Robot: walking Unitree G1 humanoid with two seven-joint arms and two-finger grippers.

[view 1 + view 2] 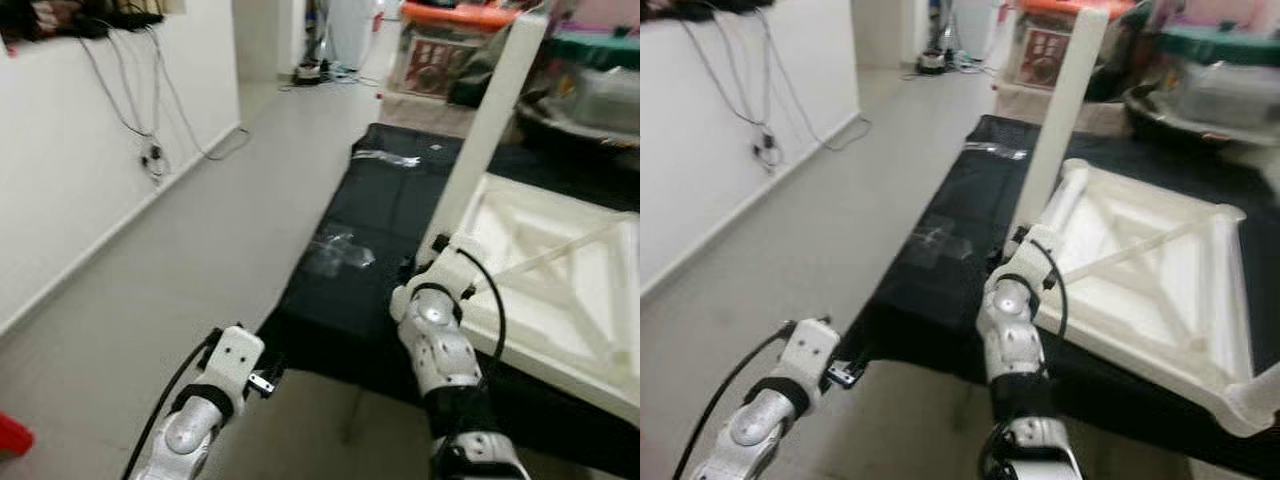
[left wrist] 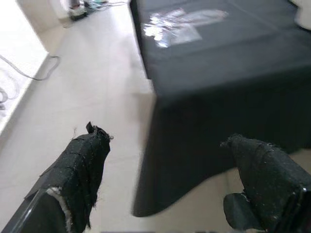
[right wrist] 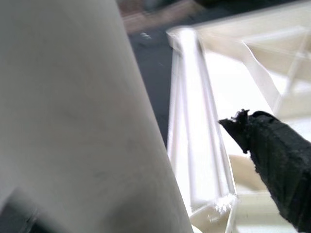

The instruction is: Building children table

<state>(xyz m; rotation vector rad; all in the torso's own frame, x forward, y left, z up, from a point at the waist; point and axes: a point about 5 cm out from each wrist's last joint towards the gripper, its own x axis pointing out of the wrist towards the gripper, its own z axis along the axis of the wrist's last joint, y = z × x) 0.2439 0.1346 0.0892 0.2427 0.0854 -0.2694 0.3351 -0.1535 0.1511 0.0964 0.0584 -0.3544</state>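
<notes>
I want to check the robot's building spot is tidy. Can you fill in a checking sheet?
Surface: black cloth covering the work surface.
Job's things: white tabletop lying underside up; white table leg held up at its near corner.
Clutter: clear plastic bags on the cloth.
Grippers: right gripper at the leg's base; left gripper open, over the floor beside the cloth.
Cables: wires hanging down the wall.
Surroundings: storage boxes behind.

Black-draped table (image 1: 940, 300) on pale floor (image 1: 200, 260); white tabletop (image 1: 1140, 290) lying ribs-up on cloth, clear plastic bits (image 1: 338, 252) nearby.
</notes>
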